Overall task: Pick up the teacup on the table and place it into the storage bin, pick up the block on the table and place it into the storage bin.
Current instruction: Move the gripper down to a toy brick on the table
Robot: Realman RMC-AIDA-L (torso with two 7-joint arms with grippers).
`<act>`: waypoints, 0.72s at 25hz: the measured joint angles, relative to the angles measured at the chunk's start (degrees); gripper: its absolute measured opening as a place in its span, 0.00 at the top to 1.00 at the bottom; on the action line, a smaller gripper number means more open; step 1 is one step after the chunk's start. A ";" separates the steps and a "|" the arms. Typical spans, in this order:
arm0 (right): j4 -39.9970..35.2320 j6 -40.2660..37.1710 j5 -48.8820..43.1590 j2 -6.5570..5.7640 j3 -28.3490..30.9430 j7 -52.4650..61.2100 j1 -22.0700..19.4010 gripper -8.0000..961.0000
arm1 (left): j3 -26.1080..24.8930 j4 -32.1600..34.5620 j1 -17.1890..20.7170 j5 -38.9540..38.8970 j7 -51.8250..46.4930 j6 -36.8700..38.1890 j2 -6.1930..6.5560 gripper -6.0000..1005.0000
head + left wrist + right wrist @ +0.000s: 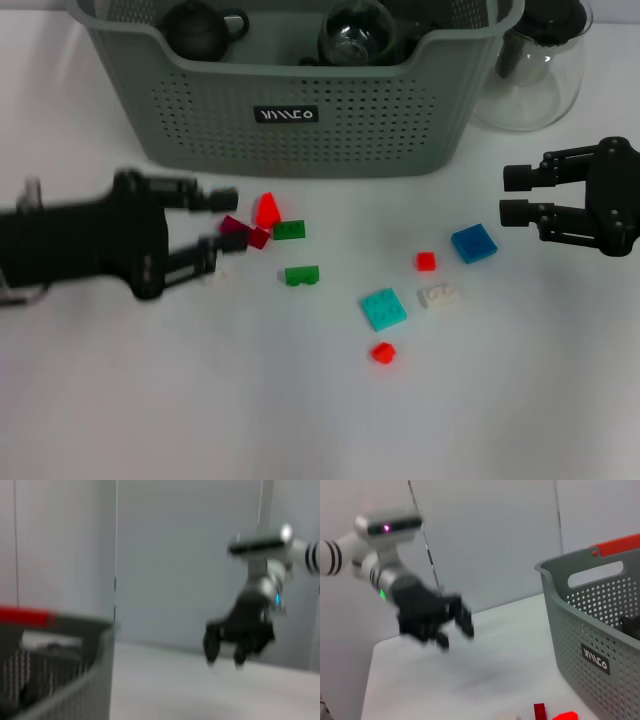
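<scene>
— Surface noted: plain white tabletop point(300, 420), matte, scattered with small plastic blocks. What is seen of the room?

— Pale grey walls point(485, 535) are seen from both wrist views, with thin vertical seams; nothing else of the room is shown.

— Storage bin?

— Large grey-green perforated plastic basket point(300, 120) with a small black label is set at the far edge of the table. A dark round teapot point(197, 28) and a clear glass globe-shaped vessel point(357, 32) are held inside. A clear glass pitcher point(535, 70) with a dark lid is placed just beside the bin on the robot's right.

— Blocks?

— Near the left gripper point(218, 232): a dark red block point(240, 230), a bright red wedge block point(266, 209), a flat green block point(289, 229), a second green block point(301, 275). Toward the right: a turquoise square plate point(384, 309), a white block point(438, 296), a small red block point(426, 261), a blue square plate point(473, 243), a round red piece point(383, 352). No teacup can be made out on the table.

— Grippers?

— Left gripper is recorded well above the table, fingers parted, the dark red block lying below the fingertips; nothing is clamped. Right gripper point(515, 195) is held apart at the right side, fingers spread, nothing between them.
</scene>
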 joint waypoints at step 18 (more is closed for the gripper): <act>0.18 -0.25 0.08 0.25 0.08 0.34 -0.40 0.57 | -10.26 -22.89 2.69 6.61 22.07 -23.43 0.08 0.63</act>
